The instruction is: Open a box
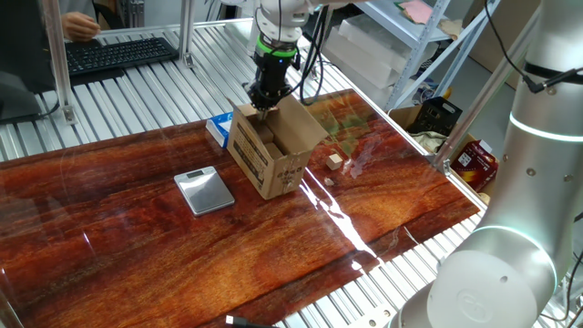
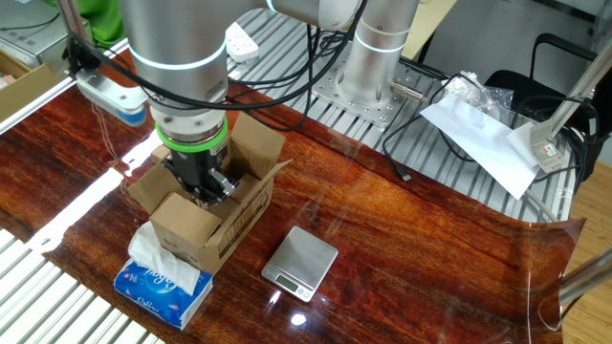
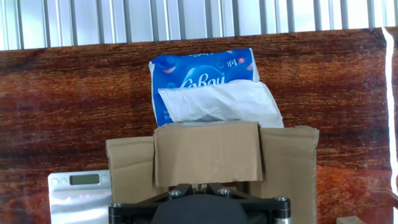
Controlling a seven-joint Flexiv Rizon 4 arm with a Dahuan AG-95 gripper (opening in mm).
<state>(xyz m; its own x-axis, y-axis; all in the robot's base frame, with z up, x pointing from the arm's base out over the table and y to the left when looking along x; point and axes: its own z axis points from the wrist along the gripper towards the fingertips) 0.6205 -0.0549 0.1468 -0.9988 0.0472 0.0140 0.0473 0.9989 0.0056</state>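
I'm looking at the gripper (image 2: 203,191) pointing straight down over the box (image 1: 273,146), its fingers pressed together with nothing pinched between them that I can make out. In the other fixed view its tip is hanging at the box's open top, right at the flap on the tissue side, though I cannot tell whether it is actually touching the cardboard. In the hand view that flap is filling the lower middle of the picture, just above the gripper's dark body.

The box is sitting near the middle of the glossy wooden table (image 1: 383,228), its top flaps standing up and splayed outward, dark print showing on the side facing one fixed view. A blue-and-white tissue packet (image 2: 163,282) is lying just beside the box, with white tissue spilling from its top. A flat silver scale (image 2: 299,263) is resting near the box on the other side. One small wooden block is lying a little apart from the box.
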